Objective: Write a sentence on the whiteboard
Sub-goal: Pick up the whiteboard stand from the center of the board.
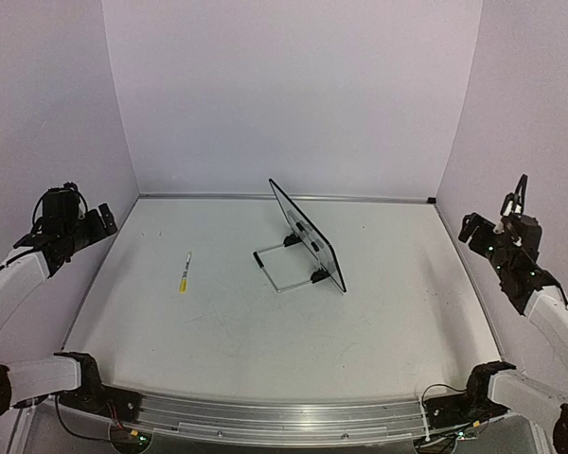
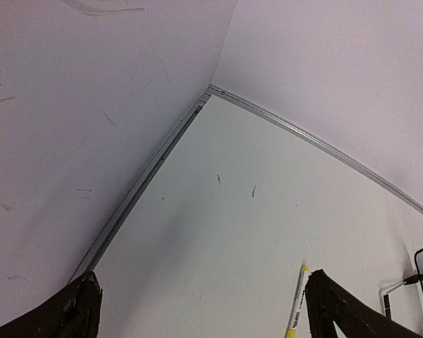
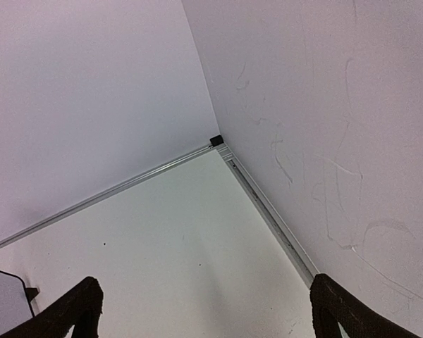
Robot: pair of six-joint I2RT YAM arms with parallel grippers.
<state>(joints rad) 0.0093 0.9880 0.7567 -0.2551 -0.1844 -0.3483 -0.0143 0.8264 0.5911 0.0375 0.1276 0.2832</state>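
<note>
Standing tilted on two black clip feet (image 1: 319, 276), one whiteboard (image 1: 308, 236) sits mid-table (image 1: 218, 331), toward the far edge. One marker (image 1: 185, 272) lies nearer the left edge. The left end effector (image 2: 204, 310) and right end effector (image 3: 208, 310) hang released beside the side edges, grasping nothing.

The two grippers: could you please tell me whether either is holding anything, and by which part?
Nothing is held. The left gripper and right gripper are both open and empty; the marker lies on the table, apart from both.
</note>
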